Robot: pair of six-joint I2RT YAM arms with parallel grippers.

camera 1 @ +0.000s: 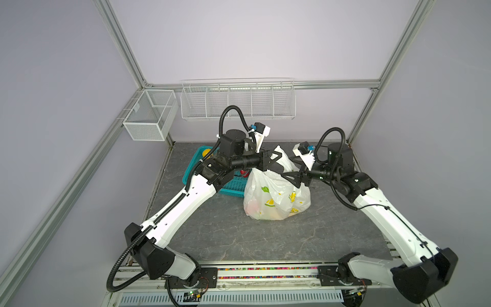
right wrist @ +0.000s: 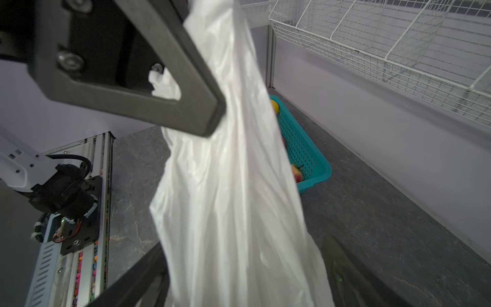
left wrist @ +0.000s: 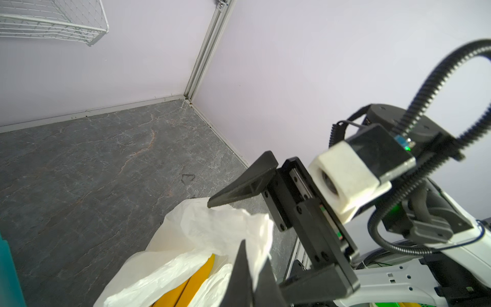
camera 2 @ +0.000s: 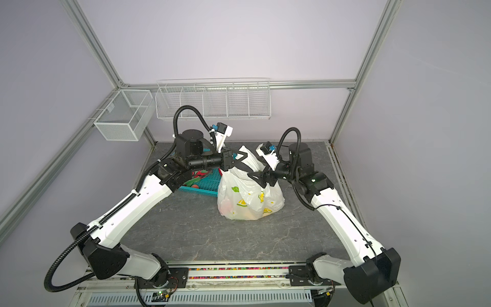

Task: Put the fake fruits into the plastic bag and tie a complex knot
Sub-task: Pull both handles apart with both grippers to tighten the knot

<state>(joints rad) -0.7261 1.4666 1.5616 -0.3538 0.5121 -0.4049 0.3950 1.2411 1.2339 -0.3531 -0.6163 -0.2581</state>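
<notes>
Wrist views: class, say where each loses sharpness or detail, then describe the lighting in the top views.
Left wrist view: the bag is bright, nearly washed out; the camera nearby is soft. Right wrist view: a black finger close to the lens is blurred. Both top views: even light, only faint shadows.

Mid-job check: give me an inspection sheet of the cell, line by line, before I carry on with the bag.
Surface: grey marbled tabletop; nothing spilled seen.
Job's things: plastic bag stands on it, bulging with fruit; a banana shows in its mouth; no knot seen.
Clutter: teal basket left of the bag in both top views, with a yellow fruit inside.
Hands: left hand shut on a bag strap, holding it up; right hand open, jaws either side of that strap.
Cables: black conduit loops arch above both wrists, apart from the bag.
Surroundings: white wire rack and mesh box on the walls; nothing seen in them.
</notes>
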